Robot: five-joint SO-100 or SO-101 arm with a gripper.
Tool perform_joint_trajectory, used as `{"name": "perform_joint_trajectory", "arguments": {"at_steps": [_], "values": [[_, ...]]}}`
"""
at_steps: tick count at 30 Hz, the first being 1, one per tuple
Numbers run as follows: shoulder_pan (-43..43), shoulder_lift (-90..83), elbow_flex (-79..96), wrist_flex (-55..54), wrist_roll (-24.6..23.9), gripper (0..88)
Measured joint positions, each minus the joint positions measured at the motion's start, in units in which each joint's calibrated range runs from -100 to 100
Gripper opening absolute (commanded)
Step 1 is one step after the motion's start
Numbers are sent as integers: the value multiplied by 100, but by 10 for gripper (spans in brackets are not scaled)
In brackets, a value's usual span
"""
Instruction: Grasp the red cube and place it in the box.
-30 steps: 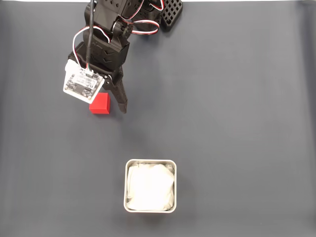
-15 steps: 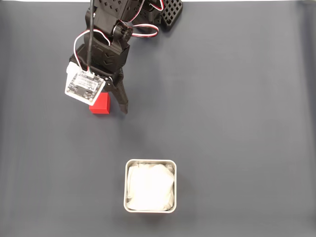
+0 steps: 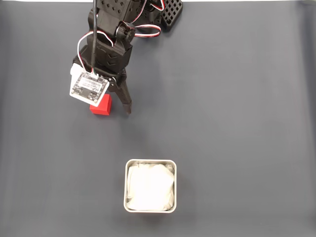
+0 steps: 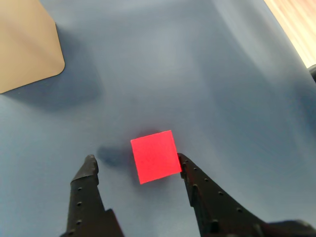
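Note:
The red cube lies on the dark mat at the upper left of the fixed view, its top edge hidden under the arm's white camera board. My gripper is down around it, open, with one black finger showing to the cube's right. In the wrist view the red cube sits between the two fingertips of the gripper, close against the right finger and apart from the left one. The box, a silver tin with white lining, stands lower in the fixed view; its rounded corner shows at the wrist view's top left.
The arm's black base and a perforated black part sit at the top edge of the fixed view. A dark grey mat covers the table. A strip of light wood shows beyond the mat's edge in the wrist view.
The arm has swung slightly right over the cube, so the camera board covers more of it. The visible finger has shifted a little right. The cube has shifted and turned slightly.

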Motion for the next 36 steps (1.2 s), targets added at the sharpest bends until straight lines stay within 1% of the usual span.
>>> {"name": "perform_joint_trajectory", "arguments": {"at_steps": [13, 17, 21, 27, 36], "values": [[-148, -35, 9, 0, -59, 369], [-156, -35, 36, 0, -122, 350], [-156, -87, 45, 0, -137, 291], [-156, -87, 45, 16, -137, 176], [-156, -96, 45, 103, -156, 66]]}}
